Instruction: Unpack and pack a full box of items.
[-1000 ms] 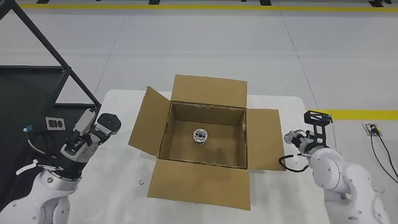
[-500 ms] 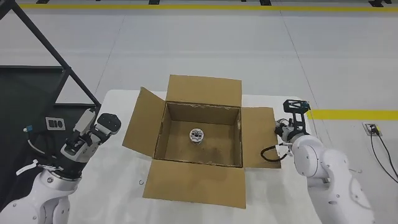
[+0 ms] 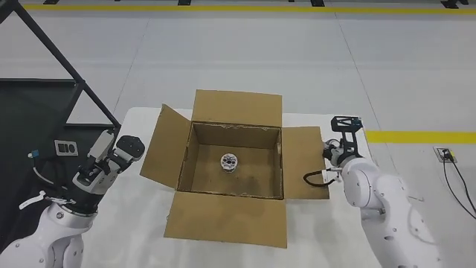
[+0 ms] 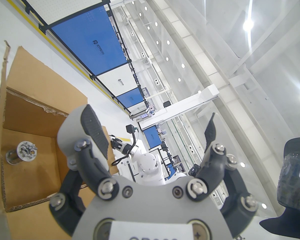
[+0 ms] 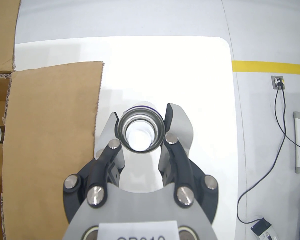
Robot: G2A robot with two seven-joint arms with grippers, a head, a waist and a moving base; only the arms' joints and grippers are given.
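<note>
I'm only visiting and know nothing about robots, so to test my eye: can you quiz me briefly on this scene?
1. True or false: the fingers of the left gripper are holding something.
2. How many items lie inside the cardboard box? A) none B) one C) four
3. Fill in: the right gripper holds a hollow metal ____ over the table, beside the box's flap.
Key: 1 false, they are open and empty. 2 B, a single metal part. 3 ring.
</note>
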